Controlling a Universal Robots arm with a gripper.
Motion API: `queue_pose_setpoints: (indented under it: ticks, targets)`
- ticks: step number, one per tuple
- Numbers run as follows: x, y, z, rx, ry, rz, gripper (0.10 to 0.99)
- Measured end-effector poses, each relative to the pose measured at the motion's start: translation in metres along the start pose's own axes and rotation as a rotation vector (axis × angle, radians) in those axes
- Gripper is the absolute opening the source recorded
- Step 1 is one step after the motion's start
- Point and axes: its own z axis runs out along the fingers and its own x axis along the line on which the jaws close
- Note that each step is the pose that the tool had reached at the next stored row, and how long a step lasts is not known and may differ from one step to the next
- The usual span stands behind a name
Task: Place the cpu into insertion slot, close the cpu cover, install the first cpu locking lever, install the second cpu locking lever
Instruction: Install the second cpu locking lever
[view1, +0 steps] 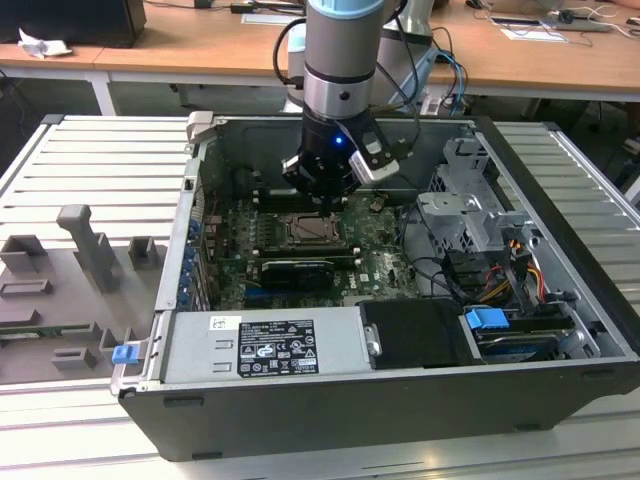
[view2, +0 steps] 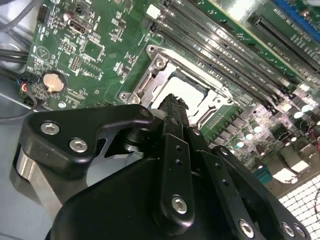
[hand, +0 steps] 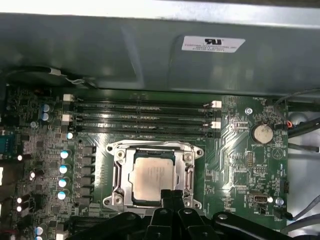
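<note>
The cpu (hand: 151, 175), a pale silvery square, lies flat in the insertion slot (hand: 119, 172) on the green board. The silver cpu cover (hand: 188, 170) lies down around the chip, framing its face. In the exterior view the cpu (view1: 304, 232) sits just below my gripper (view1: 322, 192) inside the open computer case. My gripper (hand: 172, 196) hangs over the socket with its black fingers pressed together and nothing between them. In the second wrist view the fingertips (view2: 173, 102) overlap the cpu (view2: 186, 91). I cannot make out how the locking levers stand.
Long black memory slots (hand: 140, 117) run beside the socket. A coin battery (hand: 261, 133) and cables (view2: 12, 50) lie to one side. The case wall (hand: 150, 50) rises behind the board. A power supply (view1: 265, 345) and drive cage (view1: 470, 205) crowd the case. Grey fixtures (view1: 90, 245) stand at the exterior view's left.
</note>
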Motion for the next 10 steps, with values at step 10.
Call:
queue_pose_setpoints:
  ticks: [10]
  targets:
    - [0.0013, -0.0293, 0.003, -0.038, 0.0028, 0.001, 0.106]
